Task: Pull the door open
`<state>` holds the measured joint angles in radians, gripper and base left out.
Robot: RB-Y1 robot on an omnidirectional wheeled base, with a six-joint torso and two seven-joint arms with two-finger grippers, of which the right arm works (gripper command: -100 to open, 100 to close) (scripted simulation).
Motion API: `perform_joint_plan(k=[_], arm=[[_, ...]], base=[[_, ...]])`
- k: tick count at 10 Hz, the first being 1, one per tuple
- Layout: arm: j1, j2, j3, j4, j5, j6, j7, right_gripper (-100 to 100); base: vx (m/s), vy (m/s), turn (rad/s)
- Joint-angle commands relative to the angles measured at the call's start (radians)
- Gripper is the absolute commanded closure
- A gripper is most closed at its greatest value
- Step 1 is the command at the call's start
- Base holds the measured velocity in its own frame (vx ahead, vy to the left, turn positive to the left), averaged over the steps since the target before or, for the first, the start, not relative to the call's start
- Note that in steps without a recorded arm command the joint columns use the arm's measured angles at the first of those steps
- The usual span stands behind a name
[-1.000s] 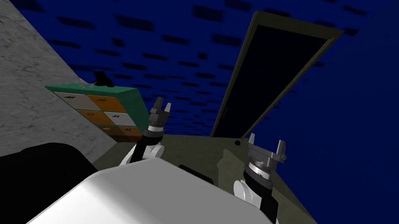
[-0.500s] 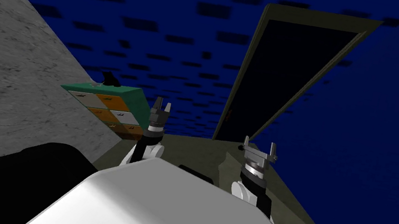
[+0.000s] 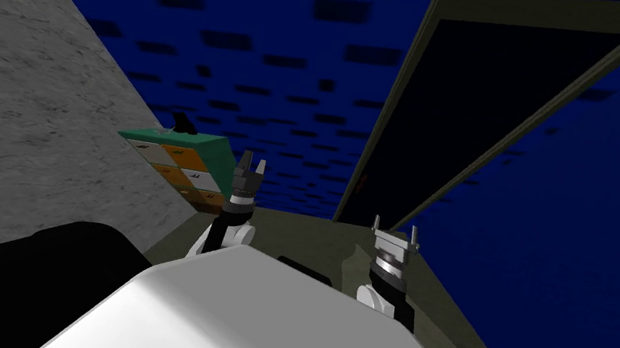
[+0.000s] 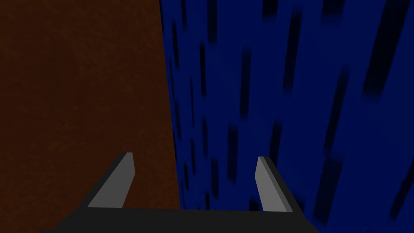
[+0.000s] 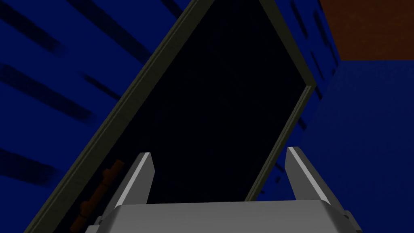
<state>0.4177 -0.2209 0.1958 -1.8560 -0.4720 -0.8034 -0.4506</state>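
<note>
The door [image 3: 468, 115] is a dark panel in an olive frame, set in the blue wall ahead and to my right. In the right wrist view the door [image 5: 218, 113] lies straight beyond the fingers, and an orange-brown handle [image 5: 101, 188] sits near its frame edge, beside one finger and apart from it. My right gripper [image 3: 394, 229] is open and holds nothing; it hangs short of the door's foot. In that wrist view the right gripper [image 5: 220, 151] touches nothing. My left gripper [image 3: 251, 164] is raised further left, and the left gripper [image 4: 194, 155] is open and holds nothing.
A green chest [image 3: 184, 162] with orange and white drawers stands against the blue wall, left of the door. A grey mottled wall [image 3: 18, 119] runs along my left. More blue wall [image 3: 586, 253] closes the right side. The olive floor [image 3: 305, 238] leads to the door.
The whole head view has shifted: I have moved closer to the door, which now looks larger. The right gripper has drawn slightly inward; both grippers stay open.
</note>
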Motion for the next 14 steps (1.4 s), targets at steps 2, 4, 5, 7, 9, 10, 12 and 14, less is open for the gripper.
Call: perform_joint_plan(k=[2, 4, 5, 7, 9, 10, 12, 14], arm=[[-0.009, -0.024, 0.027, 0.058, -0.047, -0.022, -0.06, -100], [-0.015, -0.043, 0.047, 0.102, -0.083, -0.039, -0.105, -100], [-0.018, -0.053, 0.057, 0.124, -0.102, -0.047, -0.129, -100], [-0.023, -0.073, 0.077, 0.169, -0.139, -0.065, -0.175, -100], [-0.029, -0.092, 0.098, 0.214, -0.176, -0.082, -0.221, -100], [-0.032, -0.102, 0.108, 0.237, -0.195, -0.091, -0.244, -100], [-0.038, -0.122, 0.128, 0.282, -0.232, -0.108, -0.291, -100], [-0.038, -0.122, 0.128, 0.282, -0.232, -0.108, -0.291, -100]], base=[[0.092, -0.045, 0.149], [0.085, -0.042, 0.162], [0.082, -0.049, 0.144], [0.087, -0.047, 0.162], [0.087, -0.069, 0.144], [0.09, -0.064, 0.161], [0.076, -0.049, 0.144], [0.034, -0.024, 0.029]])
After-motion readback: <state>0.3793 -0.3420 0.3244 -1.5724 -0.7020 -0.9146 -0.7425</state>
